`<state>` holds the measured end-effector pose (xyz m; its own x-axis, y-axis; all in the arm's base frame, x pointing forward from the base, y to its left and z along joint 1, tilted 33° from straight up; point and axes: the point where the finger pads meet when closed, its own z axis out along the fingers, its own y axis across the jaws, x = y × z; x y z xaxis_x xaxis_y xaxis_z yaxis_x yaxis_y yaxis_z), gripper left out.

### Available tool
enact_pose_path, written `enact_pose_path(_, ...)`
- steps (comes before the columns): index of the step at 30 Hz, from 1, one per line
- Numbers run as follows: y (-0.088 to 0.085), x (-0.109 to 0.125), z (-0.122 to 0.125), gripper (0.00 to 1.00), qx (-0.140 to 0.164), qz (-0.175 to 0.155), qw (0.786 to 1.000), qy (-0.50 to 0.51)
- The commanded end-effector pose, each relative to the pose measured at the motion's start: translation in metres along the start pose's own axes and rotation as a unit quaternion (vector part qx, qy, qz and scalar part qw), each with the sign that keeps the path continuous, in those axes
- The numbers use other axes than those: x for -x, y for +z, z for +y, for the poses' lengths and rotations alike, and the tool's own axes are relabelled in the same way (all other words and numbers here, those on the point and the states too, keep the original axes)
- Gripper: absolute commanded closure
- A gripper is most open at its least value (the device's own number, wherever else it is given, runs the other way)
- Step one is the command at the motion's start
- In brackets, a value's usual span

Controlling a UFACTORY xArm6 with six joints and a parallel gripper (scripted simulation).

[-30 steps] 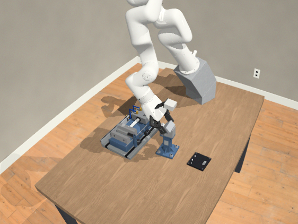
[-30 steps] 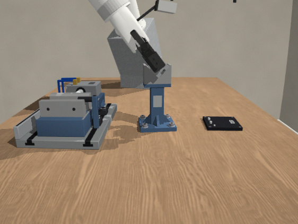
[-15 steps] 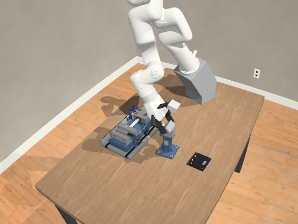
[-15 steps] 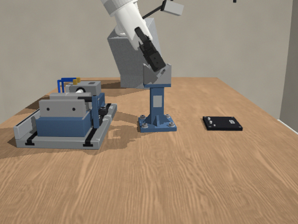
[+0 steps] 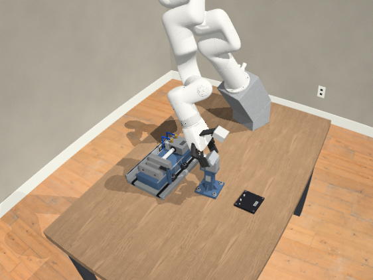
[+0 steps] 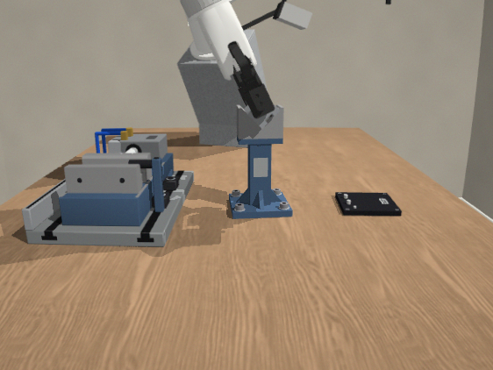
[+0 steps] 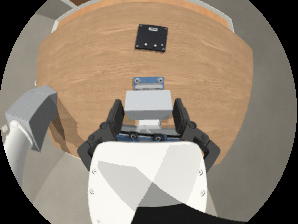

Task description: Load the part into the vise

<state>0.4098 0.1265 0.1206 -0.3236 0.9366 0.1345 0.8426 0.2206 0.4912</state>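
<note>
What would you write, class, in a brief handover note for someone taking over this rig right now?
Gripper: open, holding nothing, fingers either side of the part.
Part: resting in the V-block, off the infeed plate.
Vise: open, with no part in it.
Done: part moved from plate to V-block.
Left: grip the part, carry it to the vise, lay it slot up on the low bars against the fixed jaw and work stop. Slot direction cannot be told now.
</note>
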Motion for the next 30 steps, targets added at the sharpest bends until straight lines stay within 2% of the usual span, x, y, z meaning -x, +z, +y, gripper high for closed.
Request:
enact_pose_path(1, -0.0005, -0.0001, 0.0007, 0.11, -0.006, -0.019, 1.000, 0.000)
enact_pose_path(30, -0.0006, -0.0017, 0.0019, 0.11, -0.005, -0.064, 0.998, 0.000)
